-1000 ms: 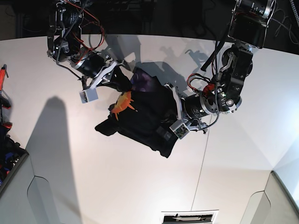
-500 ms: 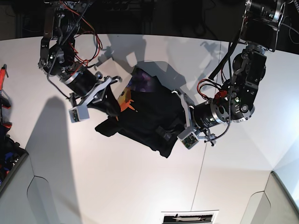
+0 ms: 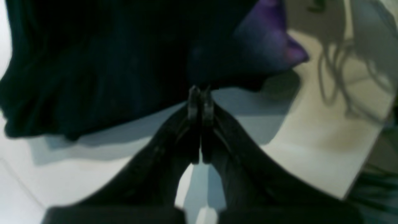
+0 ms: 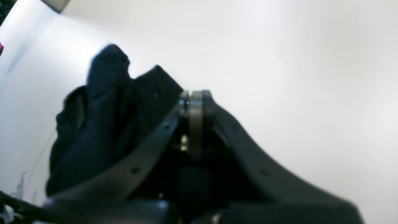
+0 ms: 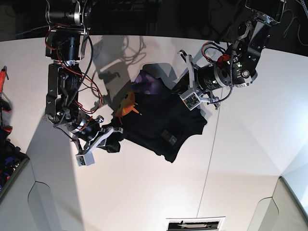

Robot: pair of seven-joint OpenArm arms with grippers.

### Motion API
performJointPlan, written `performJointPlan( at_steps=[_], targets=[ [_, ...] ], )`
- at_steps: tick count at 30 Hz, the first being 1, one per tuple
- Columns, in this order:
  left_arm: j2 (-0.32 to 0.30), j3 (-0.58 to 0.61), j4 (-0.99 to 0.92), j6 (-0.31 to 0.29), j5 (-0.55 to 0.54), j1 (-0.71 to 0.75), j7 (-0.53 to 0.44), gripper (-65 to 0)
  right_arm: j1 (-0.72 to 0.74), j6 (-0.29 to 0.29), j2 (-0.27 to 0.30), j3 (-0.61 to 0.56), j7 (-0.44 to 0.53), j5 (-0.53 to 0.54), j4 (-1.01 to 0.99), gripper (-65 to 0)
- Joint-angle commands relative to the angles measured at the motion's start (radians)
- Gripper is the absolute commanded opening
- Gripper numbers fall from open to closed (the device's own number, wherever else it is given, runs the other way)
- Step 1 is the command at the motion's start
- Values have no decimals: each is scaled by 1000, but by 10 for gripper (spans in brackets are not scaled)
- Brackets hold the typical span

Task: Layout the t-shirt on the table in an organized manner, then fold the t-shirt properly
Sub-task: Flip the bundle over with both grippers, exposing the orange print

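The right gripper point(image 5: 111, 139) has swung down to the near left, jaws shut and empty over the black t-shirt's point(image 5: 159, 122) edge. The soft, creased cloth still lies on the smooth white table point(image 5: 250, 154), orange spiky print showing. The left gripper point(image 5: 183, 83) has risen far right, jaws shut and empty.

base: overhead, far, whole table point(image 5: 144, 192) | wrists: close, along end effectors | shared: t-shirt point(image 5: 159, 120)

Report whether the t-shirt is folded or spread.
Neither: the t-shirt lies bunched and creased on the table, its orange print crumpled at one edge.
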Motion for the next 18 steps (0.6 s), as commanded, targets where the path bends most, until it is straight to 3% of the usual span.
performJointPlan(
  at_steps=[1,10,18],
  targets=[
    [-3,-6,12,0,-1,-17,-27,-650,29,14,3,-14,21,21,-5,-650],
    [-23,-7,7,6,76,-33,-41,-650,-150,16,-1,-121,-28,193,110,-650],
    [-61,-8,3,7,83,-92,-66,-650,-383,16,0,-121,-39,207,376,-650]
  ],
)
